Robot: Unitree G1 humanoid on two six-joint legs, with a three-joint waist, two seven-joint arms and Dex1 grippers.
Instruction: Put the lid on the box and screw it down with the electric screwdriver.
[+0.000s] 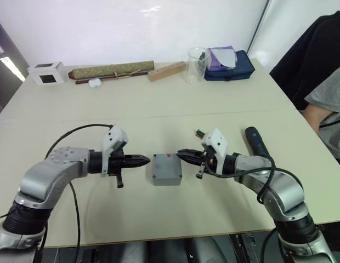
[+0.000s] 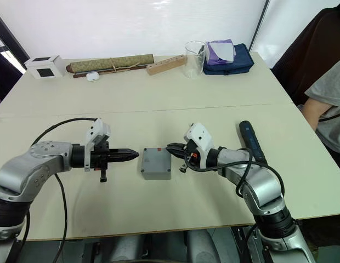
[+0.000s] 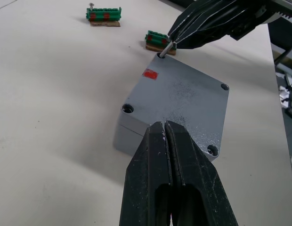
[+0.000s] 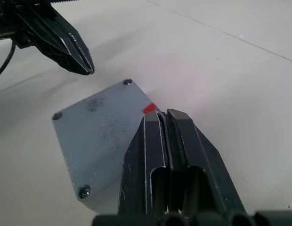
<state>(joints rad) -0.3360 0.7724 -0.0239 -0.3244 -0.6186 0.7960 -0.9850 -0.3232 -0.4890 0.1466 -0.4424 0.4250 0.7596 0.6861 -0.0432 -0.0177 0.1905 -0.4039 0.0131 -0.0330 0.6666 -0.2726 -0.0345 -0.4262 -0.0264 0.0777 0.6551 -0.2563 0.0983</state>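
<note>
The lid [image 1: 166, 167] sits on the box [image 3: 136, 136]; left jaws closed empty, right jaws pinch a screw [image 3: 166, 49].

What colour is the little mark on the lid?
Red, on the grey lid; the mark shows best in the left wrist view.

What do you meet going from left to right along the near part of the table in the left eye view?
Left pincer → lid on the box → right pincer → electric screwdriver.
</note>
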